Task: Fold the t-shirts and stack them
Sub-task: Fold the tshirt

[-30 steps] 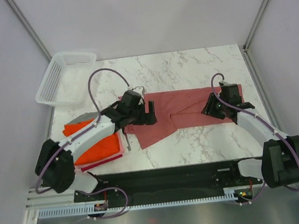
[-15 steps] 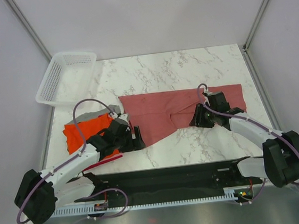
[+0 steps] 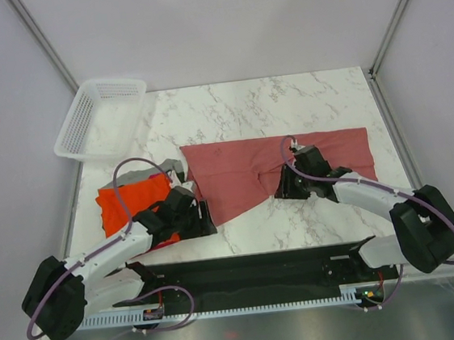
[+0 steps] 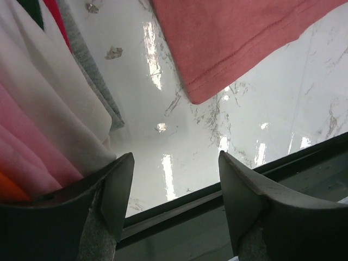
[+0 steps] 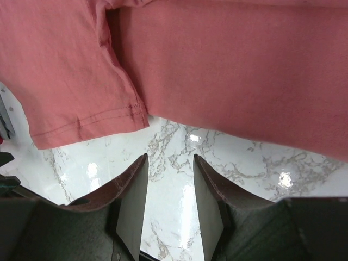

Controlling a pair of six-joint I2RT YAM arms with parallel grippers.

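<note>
Robot lab test cell: plain pale panel walls (image 3: 220, 24) on aluminium frame posts (image 3: 41, 42) box in a marble-pattern desk (image 3: 284, 99). Left arm (image 3: 114, 251) and right arm (image 3: 368, 196) sit bolted on a black base rail (image 3: 254, 269). A slotted cable duct (image 3: 225, 307) runs along the front.

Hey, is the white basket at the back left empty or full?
Empty: the white basket shows only its bare mesh floor from above.

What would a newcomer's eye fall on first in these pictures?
A dusty pinkish-red t-shirt lies spread across the middle of the marble table. Left of it sits a folded stack topped with bright orange-red, and a white mesh basket stands at the far left corner.
</note>
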